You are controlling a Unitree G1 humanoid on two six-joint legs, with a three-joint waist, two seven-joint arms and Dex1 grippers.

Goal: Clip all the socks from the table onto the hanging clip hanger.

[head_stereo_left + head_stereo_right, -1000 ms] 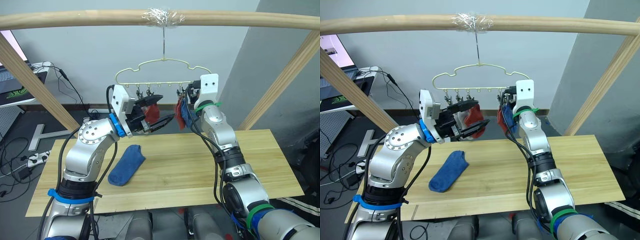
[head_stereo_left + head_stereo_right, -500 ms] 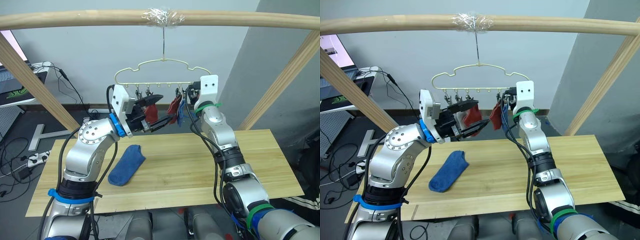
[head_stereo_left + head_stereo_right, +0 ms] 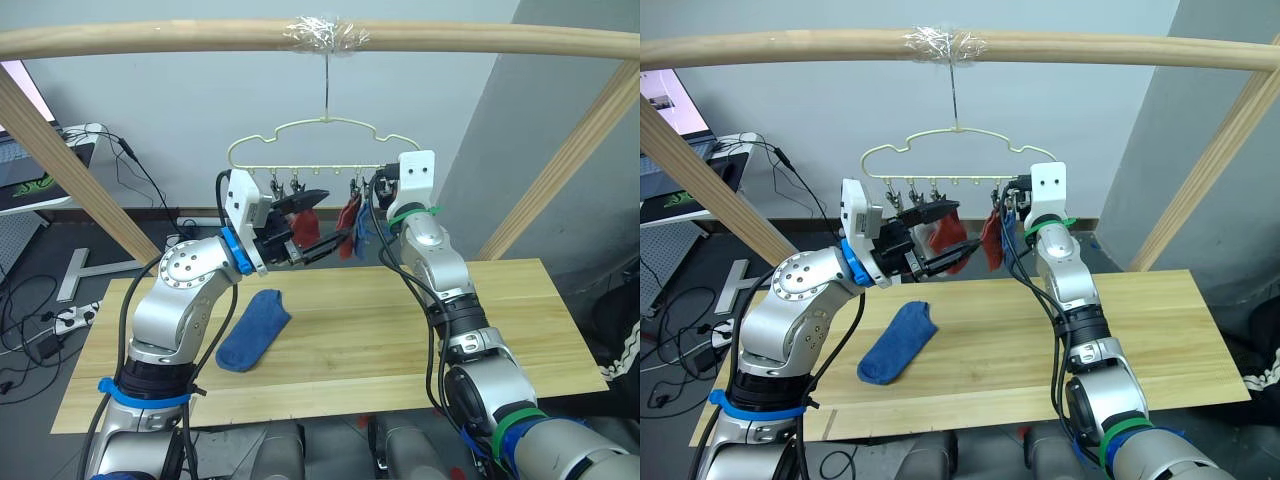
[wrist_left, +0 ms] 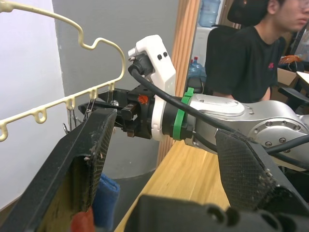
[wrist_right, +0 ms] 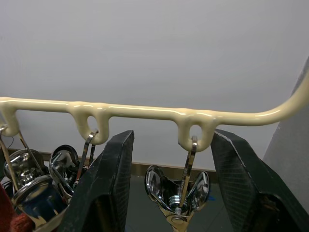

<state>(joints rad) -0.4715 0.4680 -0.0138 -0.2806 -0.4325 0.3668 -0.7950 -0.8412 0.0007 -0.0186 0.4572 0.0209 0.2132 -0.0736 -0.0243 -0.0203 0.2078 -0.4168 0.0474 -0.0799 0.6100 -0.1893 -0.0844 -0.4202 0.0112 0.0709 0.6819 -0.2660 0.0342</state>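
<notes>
The cream clip hanger [image 3: 312, 128] hangs by its hook from the wooden rail. One blue sock [image 3: 252, 330] lies on the left part of the table [image 3: 520, 320]. A rust-red sock [image 3: 303, 224] hangs under the hanger's left clips, between the spread fingers of my open left gripper [image 3: 330, 218]. Another rust-red sock [image 3: 348, 215] and a blue one [image 3: 366, 226] hang from the right clips. My right gripper [image 5: 171, 145] is raised at the hanger's right end, open, its fingers [image 5: 104, 188] on either side of a bare metal clip [image 5: 178, 191].
A thick wooden rail [image 3: 150, 38] spans the top on slanted posts [image 3: 60, 150] at both sides. A small desk with a laptop [image 3: 25, 170] stands at far left, with cables on the floor. A seated person [image 4: 251, 48] is beyond the table's right side.
The red and blue socks on the right clips have swung a little to the left. My left gripper has stayed still. The hanger has not tilted.
</notes>
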